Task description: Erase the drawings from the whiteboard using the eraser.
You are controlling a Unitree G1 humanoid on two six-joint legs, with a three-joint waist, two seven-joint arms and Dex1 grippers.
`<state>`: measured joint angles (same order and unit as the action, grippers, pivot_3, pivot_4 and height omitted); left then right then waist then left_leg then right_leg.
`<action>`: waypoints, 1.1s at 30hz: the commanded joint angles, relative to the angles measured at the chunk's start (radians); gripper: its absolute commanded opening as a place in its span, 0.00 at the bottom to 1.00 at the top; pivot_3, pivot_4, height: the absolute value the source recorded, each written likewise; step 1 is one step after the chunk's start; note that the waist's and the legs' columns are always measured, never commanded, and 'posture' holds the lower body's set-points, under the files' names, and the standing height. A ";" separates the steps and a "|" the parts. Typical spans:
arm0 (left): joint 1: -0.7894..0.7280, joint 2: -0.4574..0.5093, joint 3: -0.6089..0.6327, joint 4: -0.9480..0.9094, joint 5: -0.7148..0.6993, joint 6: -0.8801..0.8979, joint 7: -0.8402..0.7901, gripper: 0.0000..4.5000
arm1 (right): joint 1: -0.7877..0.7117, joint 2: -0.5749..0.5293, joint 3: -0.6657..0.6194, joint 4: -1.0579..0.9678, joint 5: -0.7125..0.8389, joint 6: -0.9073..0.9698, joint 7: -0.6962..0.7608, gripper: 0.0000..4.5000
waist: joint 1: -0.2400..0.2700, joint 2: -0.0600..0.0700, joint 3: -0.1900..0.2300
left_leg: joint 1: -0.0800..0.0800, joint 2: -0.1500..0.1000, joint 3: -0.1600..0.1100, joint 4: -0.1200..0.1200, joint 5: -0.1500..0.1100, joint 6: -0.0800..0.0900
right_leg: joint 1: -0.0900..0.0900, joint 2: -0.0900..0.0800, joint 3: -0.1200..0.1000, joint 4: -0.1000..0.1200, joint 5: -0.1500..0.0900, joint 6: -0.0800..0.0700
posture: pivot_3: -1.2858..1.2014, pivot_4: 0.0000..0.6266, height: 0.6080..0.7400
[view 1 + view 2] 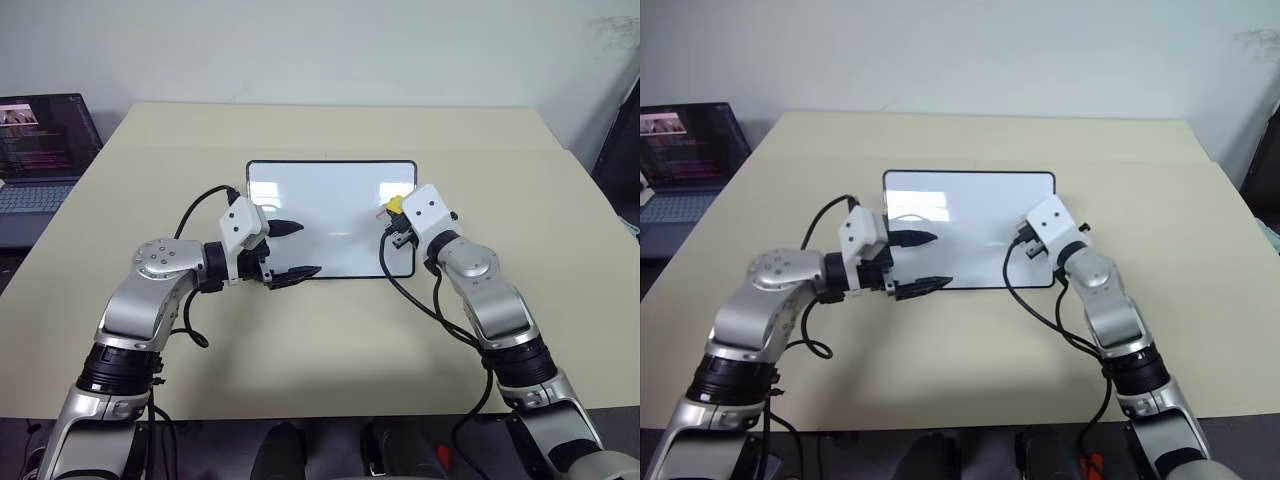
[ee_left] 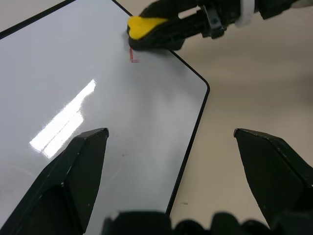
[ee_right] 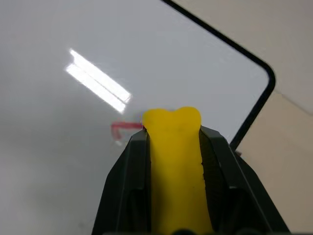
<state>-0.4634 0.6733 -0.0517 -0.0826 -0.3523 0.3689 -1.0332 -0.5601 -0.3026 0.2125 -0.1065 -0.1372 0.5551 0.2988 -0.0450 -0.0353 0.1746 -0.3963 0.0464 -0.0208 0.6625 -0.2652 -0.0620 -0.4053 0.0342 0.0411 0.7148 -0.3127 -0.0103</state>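
We hold the eraser pinched in our right hand, with its yellow tip sticking out past the fingers, over the right part of the whiteboard near the far right corner. Our left hand hangs spread and empty over the board's near left corner, one finger above the white area and the other out past the near frame.

As far as we can judge, the wiping is nearly finished. The one drawing we can find is a short red mark just beside the eraser tip. Whether the tip touches the board we cannot tell. The rest of the white area looks clean apart from bright reflections of the lighting. Other marks could be hidden under the hands, so we would not call it done on this one smear alone.

The red mark lies close to the board's right side and its far rounded corner, so a stroke to the right would soon run off the frame onto the beige surface. Toward the left and toward us the board is bare and gives freer room until our left hand. The surface around the board is open on every side. A laptop sits well apart at the far left and should not hinder any stroke.
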 commanded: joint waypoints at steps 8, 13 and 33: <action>0.016 0.015 0.041 -0.063 -0.016 0.006 0.011 1.00 | 0.021 -0.014 0.043 -0.025 0.004 0.034 0.083 0.22 | -0.007 0.000 0.000 | 0.001 0.000 0.000 0.000 0.000 0.000 | 0.000 0.000 0.000 0.001 0.000 0.000 | 0.52 0.24 1.00; 0.024 0.012 0.042 -0.077 -0.017 0.014 0.017 1.00 | -0.035 0.014 -0.009 0.039 -0.036 -0.060 -0.044 0.22 | -0.006 0.000 0.000 | 0.001 0.000 0.000 0.000 0.000 0.000 | 0.000 0.000 0.000 0.001 0.000 0.001 | 0.52 0.24 1.00; 0.028 0.014 0.047 -0.087 -0.023 0.028 0.020 1.00 | -0.050 0.027 0.009 0.044 -0.048 -0.040 -0.021 0.22 | -0.003 0.000 0.000 | 0.000 0.000 0.000 0.000 0.000 0.000 | 0.000 0.000 0.000 -0.001 0.000 0.000 | 0.52 0.24 1.00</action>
<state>-0.4247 0.6769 -0.0316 -0.1285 -0.3553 0.3978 -1.0142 -0.6052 -0.2645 0.2250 -0.0563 -0.1782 0.5126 0.2624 -0.0479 -0.0353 0.1746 -0.3969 0.0469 -0.0210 0.6620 -0.2651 -0.0619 -0.4055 0.0341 0.0411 0.7135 -0.3124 -0.0107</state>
